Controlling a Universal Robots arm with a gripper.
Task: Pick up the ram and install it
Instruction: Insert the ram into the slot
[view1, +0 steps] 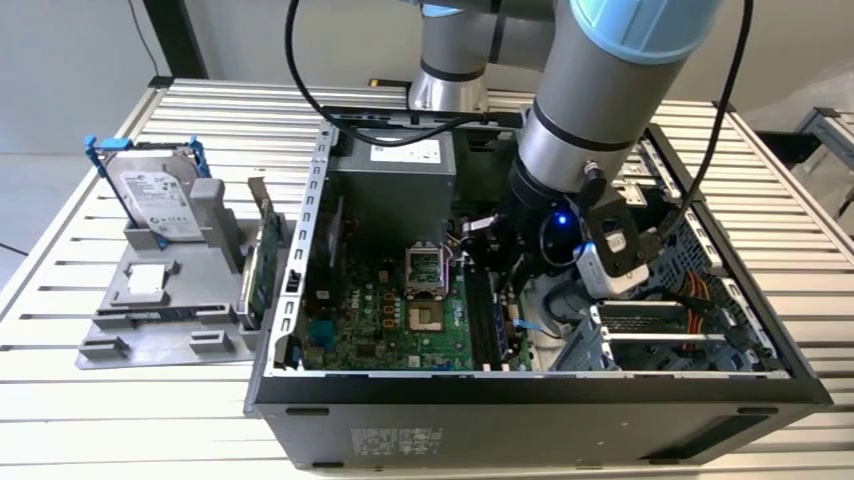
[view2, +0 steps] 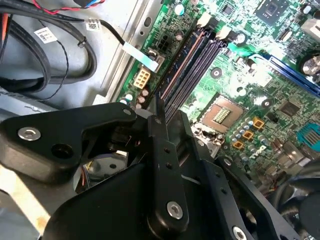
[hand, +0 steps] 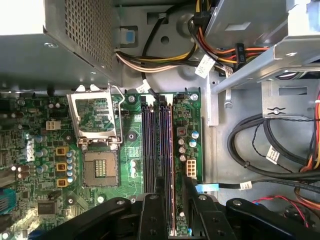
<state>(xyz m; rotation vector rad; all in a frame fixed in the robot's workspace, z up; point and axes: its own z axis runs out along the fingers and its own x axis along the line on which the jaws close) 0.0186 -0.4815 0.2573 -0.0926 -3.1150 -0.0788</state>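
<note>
A worktable (view1: 80, 190) of pale metal slats fills the exterior view, its ribs running across from edge to edge — light falls evenly on it, with soft glare on the bare slats. Behind it stands a plain light-grey wall (view1: 67, 60), crossed by a dark upright post (view1: 178, 38). Past the table on the exterior view's left lies a pale grey floor (view1: 30, 190) — smooth and unmarked.
</note>
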